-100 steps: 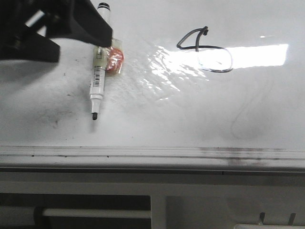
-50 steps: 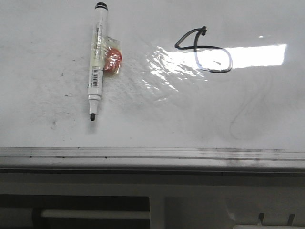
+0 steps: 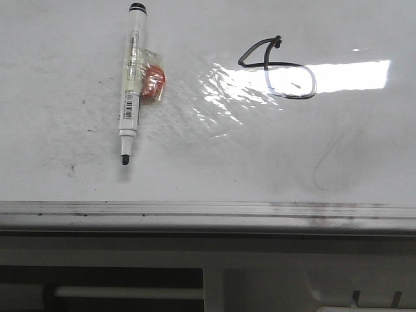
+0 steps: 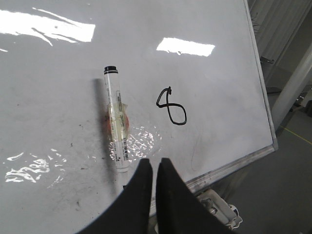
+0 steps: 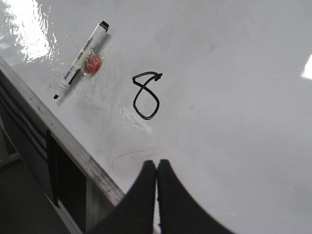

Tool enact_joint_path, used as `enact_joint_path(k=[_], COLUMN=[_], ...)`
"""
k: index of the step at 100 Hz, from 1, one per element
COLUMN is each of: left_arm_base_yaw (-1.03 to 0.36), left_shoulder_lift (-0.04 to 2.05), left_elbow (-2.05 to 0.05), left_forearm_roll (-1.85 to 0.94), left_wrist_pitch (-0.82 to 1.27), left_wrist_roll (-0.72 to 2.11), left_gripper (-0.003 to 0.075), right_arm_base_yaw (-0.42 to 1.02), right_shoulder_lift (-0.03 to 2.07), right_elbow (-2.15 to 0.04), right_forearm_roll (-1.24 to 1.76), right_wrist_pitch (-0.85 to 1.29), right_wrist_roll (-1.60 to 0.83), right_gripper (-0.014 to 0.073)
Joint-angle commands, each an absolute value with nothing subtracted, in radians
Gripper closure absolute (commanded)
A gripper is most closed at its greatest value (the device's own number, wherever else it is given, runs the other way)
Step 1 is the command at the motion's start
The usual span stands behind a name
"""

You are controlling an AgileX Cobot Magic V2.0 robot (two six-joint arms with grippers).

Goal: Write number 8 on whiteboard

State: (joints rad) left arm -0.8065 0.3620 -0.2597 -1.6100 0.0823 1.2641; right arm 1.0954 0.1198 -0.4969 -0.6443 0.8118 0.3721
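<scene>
L arm gone from front view, marker (image 3: 132, 83) lies free on whiteboard (image 3: 58, 143); both jaws clenched, empty.

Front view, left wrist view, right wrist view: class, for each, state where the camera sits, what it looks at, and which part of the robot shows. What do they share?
Front view: faces forward over the glossy white whiteboard; no robot part shows.
Left wrist view: above the board, looking down; left gripper, jaws nearly together.
Right wrist view: above the board's grey edge rail; right gripper, jaws together.
Shared by all: the black marker-line number 8 and the white marker pen lying uncapped.
</scene>
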Motion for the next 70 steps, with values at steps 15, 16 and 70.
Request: enact_joint_path(k=[15,16,70], left_arm_base_yaw=[-0.806,-0.806,-0.354], left_shoulder_lift=[0.367,0.367,0.1], left_elbow=[-0.277,-0.277,-0.111], left_forearm_roll=[-1.612,-1.612,-0.288], left_wrist_pitch=[0.096,0.096,0.136], left_wrist_roll=[1.267,1.267,0.351], left_gripper=[0.0741,0.0741,0.0741], right_arm_base_yaw=[1.091,1.091,1.091], right_shoulder_lift=[0.134,0.134,0.134], right_elbow=[-0.522,-0.522,-0.522], right_forearm_roll=[-0.677,-0.677,-0.677], right_wrist_pitch=[0.746,0.746,0.746], right_wrist_roll=[0.377,0.377,0.377], right_gripper=[0.0636,0.0636,0.0636])
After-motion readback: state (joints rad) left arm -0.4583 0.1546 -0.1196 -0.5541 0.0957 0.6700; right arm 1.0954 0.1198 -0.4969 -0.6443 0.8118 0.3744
